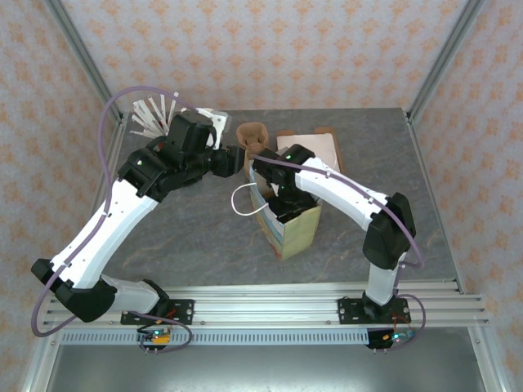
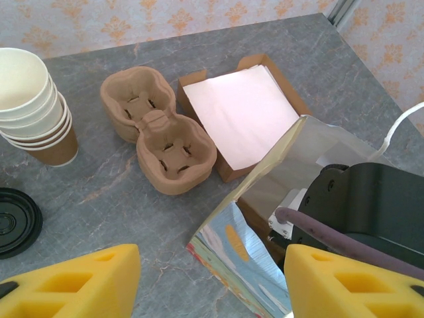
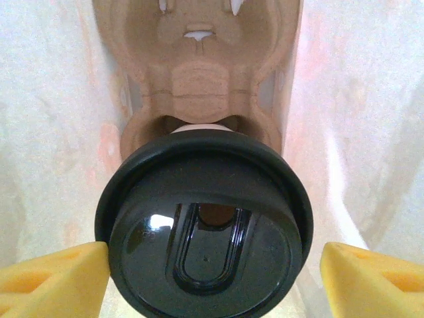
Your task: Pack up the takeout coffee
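Observation:
The takeout coffee [image 3: 205, 225], seen from above by its round black lid, sits in a brown pulp cup carrier [image 3: 199, 79] at the bottom of the paper bag [image 1: 296, 230]. My right gripper [image 3: 215, 278] reaches down into the bag and is open. Its left pad rests at the lid's rim, and its right pad stands clear of the lid with a gap. My left gripper [image 2: 212, 278] hovers open beside the bag's colourful corner [image 2: 245, 258], which lies below and between the yellow fingers [image 2: 73, 281]; nothing is pinched. In the top view it sits at the bag's far left rim [image 1: 235, 160].
On the table behind the bag lie an empty pulp carrier [image 2: 159, 129], a shallow brown box of white paper [image 2: 242, 109], a stack of lidless cream cups [image 2: 30, 106] and a loose black lid [image 2: 14, 222]. White sticks [image 1: 151, 114] fan out at the back left.

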Controlling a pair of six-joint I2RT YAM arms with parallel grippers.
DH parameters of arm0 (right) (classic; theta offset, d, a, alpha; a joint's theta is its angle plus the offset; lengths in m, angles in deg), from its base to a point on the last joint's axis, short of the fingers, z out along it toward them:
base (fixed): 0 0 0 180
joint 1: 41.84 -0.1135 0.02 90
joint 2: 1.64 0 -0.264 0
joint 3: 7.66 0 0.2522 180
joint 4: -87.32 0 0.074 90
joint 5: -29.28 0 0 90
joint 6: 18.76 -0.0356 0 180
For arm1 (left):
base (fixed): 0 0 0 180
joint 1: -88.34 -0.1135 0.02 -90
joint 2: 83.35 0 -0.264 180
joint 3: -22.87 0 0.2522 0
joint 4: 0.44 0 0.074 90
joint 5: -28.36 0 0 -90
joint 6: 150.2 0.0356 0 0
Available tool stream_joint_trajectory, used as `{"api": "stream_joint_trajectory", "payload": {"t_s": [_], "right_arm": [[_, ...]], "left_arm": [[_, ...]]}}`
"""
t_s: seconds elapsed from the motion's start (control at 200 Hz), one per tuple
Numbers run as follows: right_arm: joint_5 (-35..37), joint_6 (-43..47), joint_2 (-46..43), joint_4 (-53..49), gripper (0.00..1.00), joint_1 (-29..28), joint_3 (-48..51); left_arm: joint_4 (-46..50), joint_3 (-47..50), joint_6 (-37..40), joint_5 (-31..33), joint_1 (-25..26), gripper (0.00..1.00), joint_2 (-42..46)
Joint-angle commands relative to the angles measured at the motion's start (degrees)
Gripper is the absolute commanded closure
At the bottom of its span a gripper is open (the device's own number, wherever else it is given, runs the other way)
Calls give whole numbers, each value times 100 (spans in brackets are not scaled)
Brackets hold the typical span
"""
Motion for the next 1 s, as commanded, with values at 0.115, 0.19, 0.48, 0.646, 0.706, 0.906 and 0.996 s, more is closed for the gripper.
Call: {"api": "stream_joint_trajectory", "payload": {"t_s": [0.115, 0.19, 0.48, 0.646, 0.706, 0.906, 0.996], "right_arm": [[231, 25, -171, -289, 16, -30, -373], [275, 26, -215, -330, 16, -25, -446], [390, 36, -308, -463, 16, -10, -739], [399, 60, -359, -568, 16, 10, -969], [413, 63, -371, -585, 16, 18, -1031], [440, 73, -350, -612, 16, 19, -1022], [443, 78, -370, -605, 16, 18, -1031]], "left_arm": [[25, -20, 58, 131, -52, 40, 158], [21, -7, 66, 141, -52, 40, 154], [14, -1, 49, 131, -52, 40, 156], [9, 11, 49, 137, -52, 39, 162], [8, 17, 53, 132, -51, 40, 156], [8, 24, 40, 134, -52, 40, 162], [17, 43, 41, 154, -49, 40, 181]]}}
